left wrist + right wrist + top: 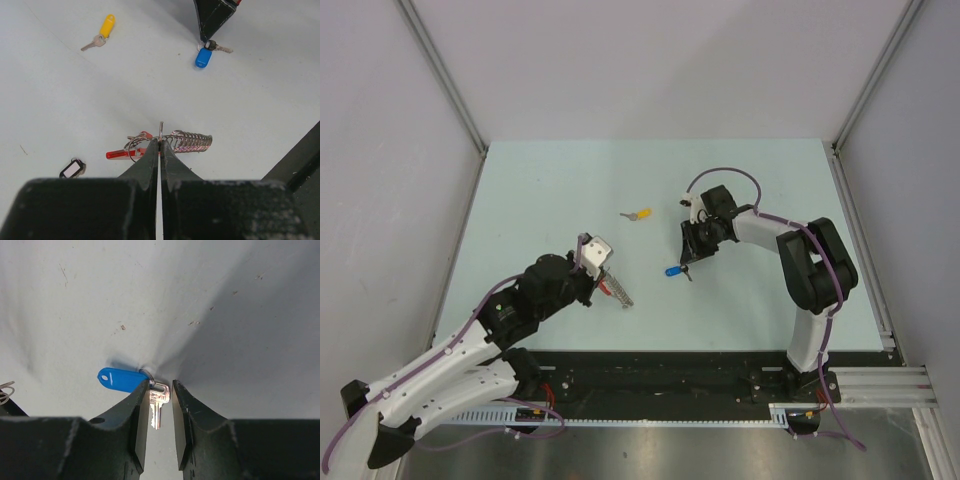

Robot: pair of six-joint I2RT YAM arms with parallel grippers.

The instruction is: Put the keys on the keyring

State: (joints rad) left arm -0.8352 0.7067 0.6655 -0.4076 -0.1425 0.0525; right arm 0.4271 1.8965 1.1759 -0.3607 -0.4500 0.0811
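Your left end effector [160, 146] is clenched on a thin wire ring of the keyring [191, 142], low centre in the left wrist view. The chain coil and red tag sit just past its tips. Your right end effector [157, 412] is released, straddling the blade of the blue key [121, 379] on the worktop [225, 300], with the cap sticking out left.

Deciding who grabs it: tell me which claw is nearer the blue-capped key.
Right. The right claw straddles the blue-capped key, the blade between its open jaws. The left claw is well off to the side, shut on the keyring.
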